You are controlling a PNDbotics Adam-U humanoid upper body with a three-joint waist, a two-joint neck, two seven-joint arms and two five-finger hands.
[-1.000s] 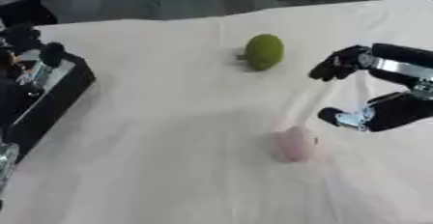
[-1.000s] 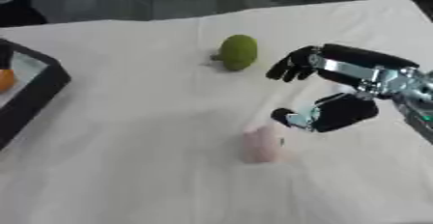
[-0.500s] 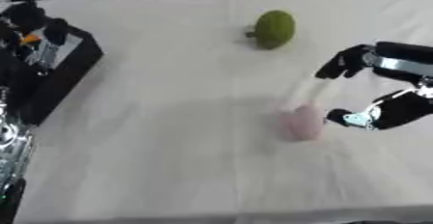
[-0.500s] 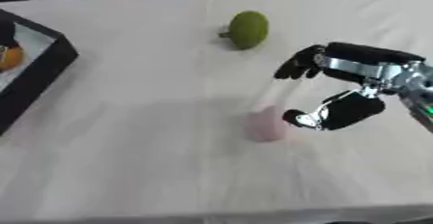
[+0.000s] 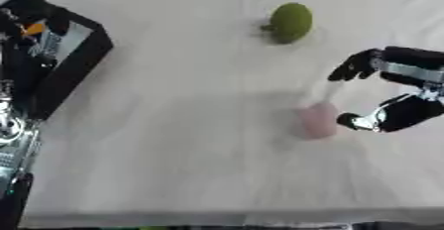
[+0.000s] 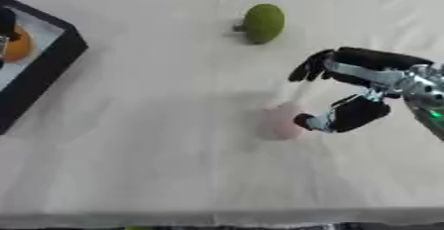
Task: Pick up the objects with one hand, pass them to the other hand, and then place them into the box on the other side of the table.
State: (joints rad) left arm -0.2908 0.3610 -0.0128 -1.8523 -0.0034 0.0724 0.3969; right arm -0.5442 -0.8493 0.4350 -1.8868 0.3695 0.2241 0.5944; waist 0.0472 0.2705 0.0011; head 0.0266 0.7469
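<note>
- Pink and pale, a small rounded object [image 6: 279, 120] lies on the white tablecloth [image 6: 156, 140] near the middle of the table, right of centre.
- Just beside it on its right hangs the robot's right hand [image 6: 354, 91], fingers [image 6: 309, 67] spread above and thumb [image 6: 314, 122] low, so that the hand forms an open arc facing the pink object.
- The thumb tip is close against the object's right flank; whether it touches I cannot tell. The fingers stand clear above and behind it, curled round nothing.
- A green fruit [image 6: 263, 22] sits well apart, farther up the cloth, untouched.
- The black box [image 6: 54, 63] stands at the left edge, with something orange [image 6: 17, 47] already inside.
- The left hand shows at the far left edge of the left eye view.
- Judged from this, the step in hand is the first pick: the right hand is lined up on the pink object but has not closed on it.
- The next move likely calls for the hand to come a little further left and down, so that fingers and thumb sit on opposite sides, then to close and lift.
- After that the object must go to the left hand, which has to come into reach, before it can reach the box.
</note>
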